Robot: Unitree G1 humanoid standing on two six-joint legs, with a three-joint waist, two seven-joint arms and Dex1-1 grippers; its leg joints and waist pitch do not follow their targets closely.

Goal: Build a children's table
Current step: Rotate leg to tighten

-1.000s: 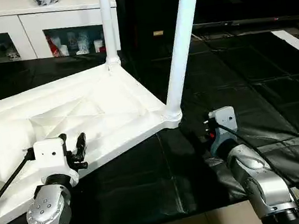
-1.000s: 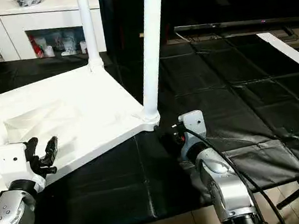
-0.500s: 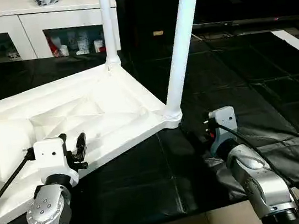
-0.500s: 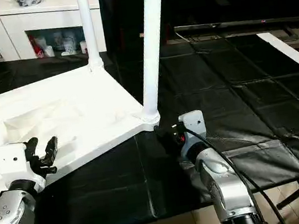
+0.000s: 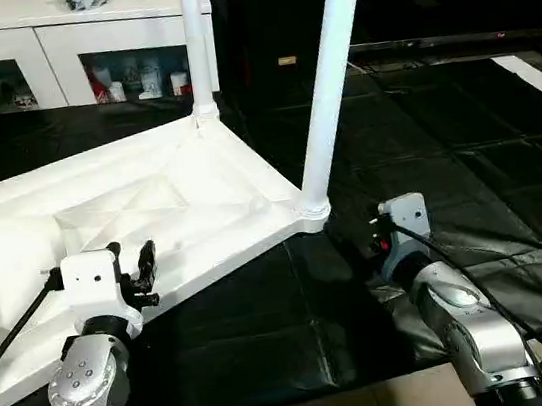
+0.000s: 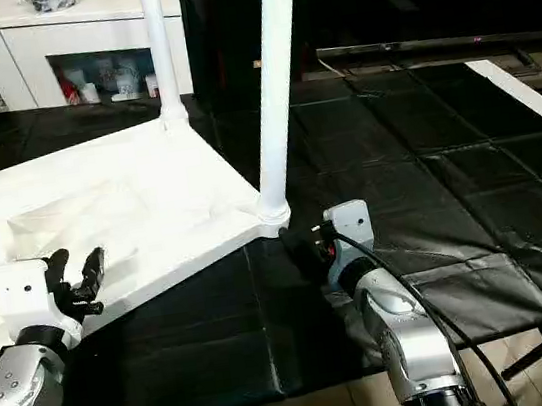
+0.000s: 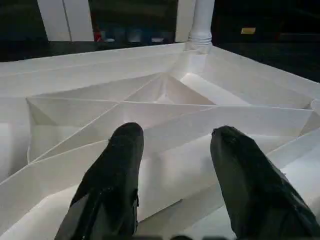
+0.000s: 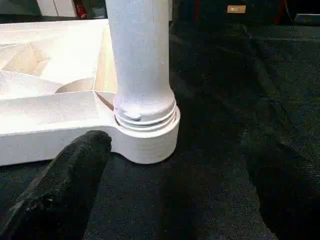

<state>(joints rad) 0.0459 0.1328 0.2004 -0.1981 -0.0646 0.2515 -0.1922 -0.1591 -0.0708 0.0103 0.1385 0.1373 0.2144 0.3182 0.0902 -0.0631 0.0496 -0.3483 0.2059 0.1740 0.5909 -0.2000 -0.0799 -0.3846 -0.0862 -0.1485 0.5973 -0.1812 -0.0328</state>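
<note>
A white plastic table top [image 5: 152,215] lies upside down on a black sheet [image 5: 424,141], its ribbed underside facing up, with two of the table's round white legs standing upright in corner sockets: a far leg [image 5: 195,42] at the corner nearest a white glass-door cabinet [image 5: 58,51], and a near leg [image 5: 329,74] leaning slightly at the corner closest to the robot's right arm. Two silver forearms reach in from below. The left gripper [image 7: 175,150] hovers over the top's near edge with its two black fingers [image 7: 112,175] partly spread and nothing between them, the triangular ribs showing through the gap. The right gripper [image 8: 175,165] sits low on the black sheet just beside the near leg's socket [image 8: 147,135], its two fingers spread wide on either side of the collar without closing on it; one finger [image 8: 70,175] lies close to the top's edge. Small items stand behind the cabinet's glass doors, too small to identify.
</note>
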